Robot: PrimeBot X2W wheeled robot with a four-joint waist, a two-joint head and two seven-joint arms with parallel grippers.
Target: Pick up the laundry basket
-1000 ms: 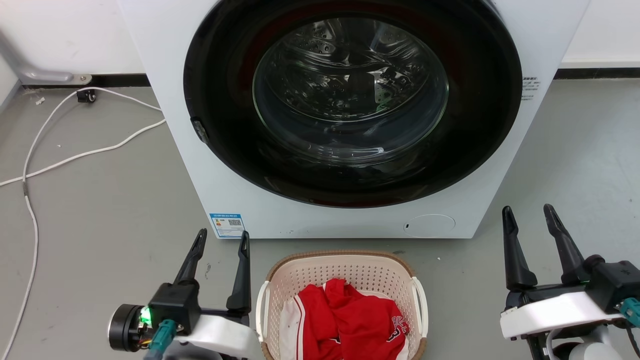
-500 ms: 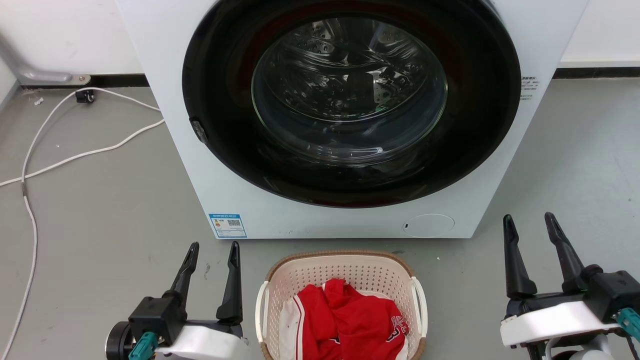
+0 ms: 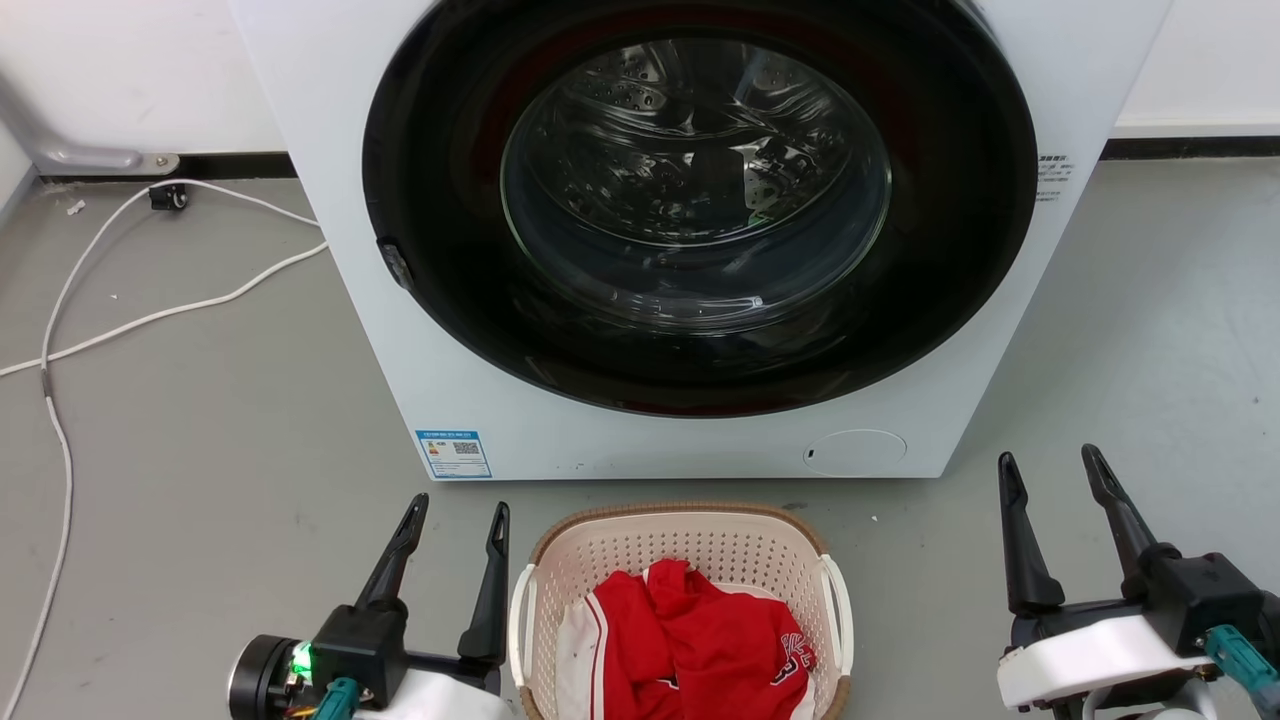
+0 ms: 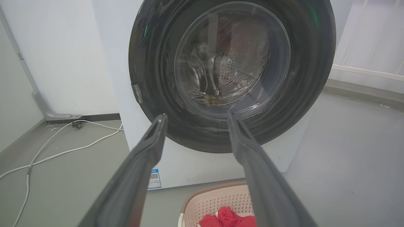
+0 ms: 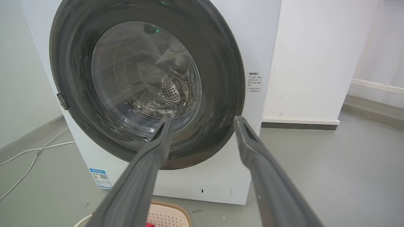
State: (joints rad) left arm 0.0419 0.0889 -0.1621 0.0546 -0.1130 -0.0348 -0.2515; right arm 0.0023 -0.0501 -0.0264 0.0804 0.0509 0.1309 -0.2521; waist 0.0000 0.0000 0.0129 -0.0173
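- Reading the labels on the washer (image 3: 330, 250) gets you little: a blue sticker (image 3: 453, 453) with a QR code sits at the lower left of its front. A block of small print (image 3: 1050, 178) sits to the right of the door (image 3: 700, 200). Both are too small to make out.
- You will find the laundry basket (image 3: 690, 545) on the grey floor (image 3: 200, 450), just in front of the washer and centred between your two arms.
- It holds a crumpled red garment (image 3: 700, 650) with white trim. The white lettering on the cloth is too folded to read.
- Behind the closed glass door you see the metal drum. Reflections make it hard to tell what, if anything, lies inside.
- Your left gripper (image 3: 460, 503) has its jaws apart and holds nothing. Its inner finger stands just beside the basket's left handle, and you cannot tell if they touch.
- Your right gripper (image 3: 1047, 455) also has its jaws apart and empty, well clear of the basket's right handle.
- Compared with half a second ago, your left gripper has shifted toward the basket, and a green light (image 3: 297, 657) now shows at its wrist.
- Your right gripper sits lower in the head view than before, and the basket has not moved.
- A white cable (image 3: 150, 315) trails across the floor to the washer's left.
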